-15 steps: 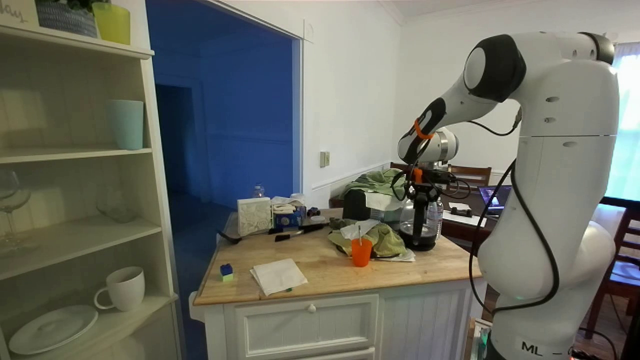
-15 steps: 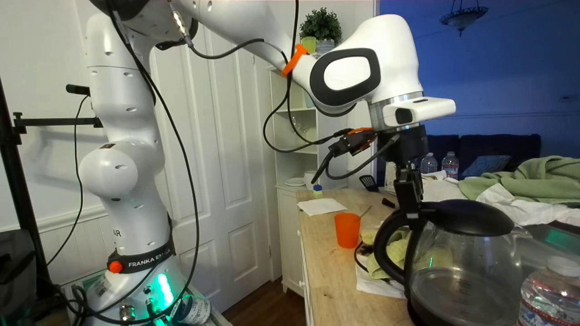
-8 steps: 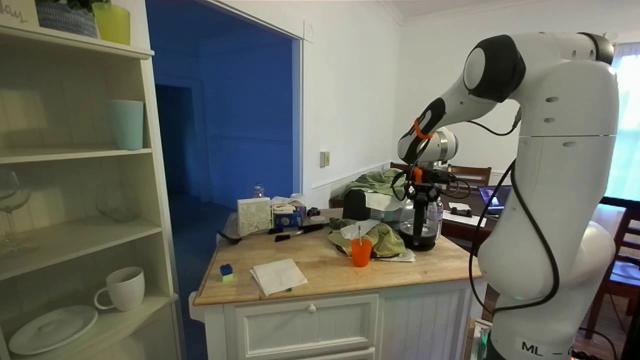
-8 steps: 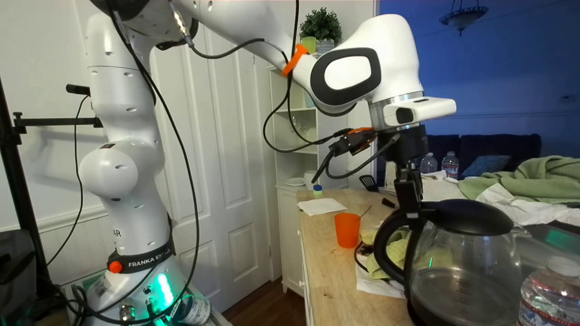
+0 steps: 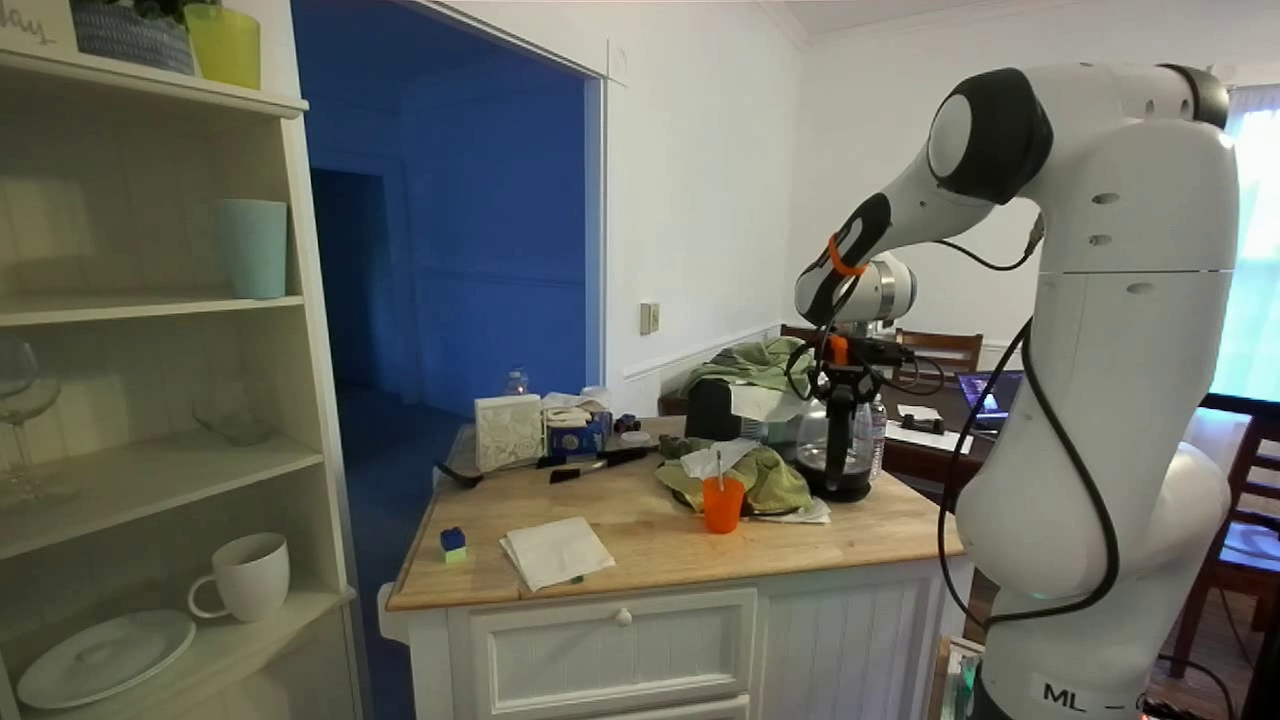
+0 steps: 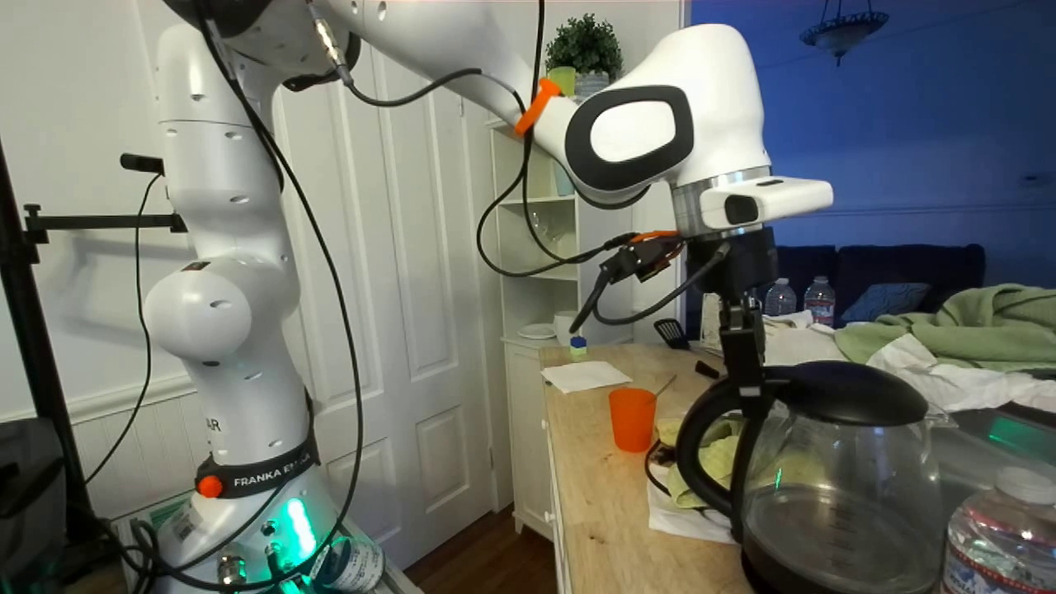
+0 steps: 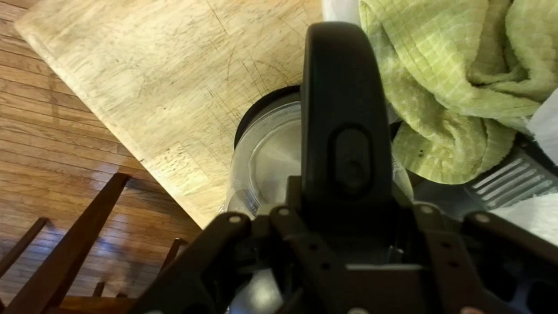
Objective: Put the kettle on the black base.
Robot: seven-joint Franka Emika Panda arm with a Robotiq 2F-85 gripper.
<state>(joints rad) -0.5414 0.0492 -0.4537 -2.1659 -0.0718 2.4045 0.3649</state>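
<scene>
The kettle (image 6: 841,503) has a clear glass body, black lid, black handle and dark bottom. It stands upright over the counter's right end in an exterior view (image 5: 850,450); I cannot tell whether its bottom touches the counter. My gripper (image 6: 749,388) is shut on the top of the kettle's handle. In the wrist view the black handle (image 7: 344,104) lies between the fingers of the gripper (image 7: 346,192). The black base is not clearly visible; a dark edge shows under the green cloth (image 5: 775,480), but I cannot tell what it is.
An orange cup (image 6: 633,419) stands near the cloth. A water bottle (image 6: 1002,540) stands close beside the kettle. A covered appliance is behind it. White papers (image 5: 558,552) lie on the counter (image 5: 640,540). The counter's edge (image 7: 130,148) runs near the kettle.
My gripper and the kettle have hardly moved in either exterior view. The grip on the handle stays the same.
</scene>
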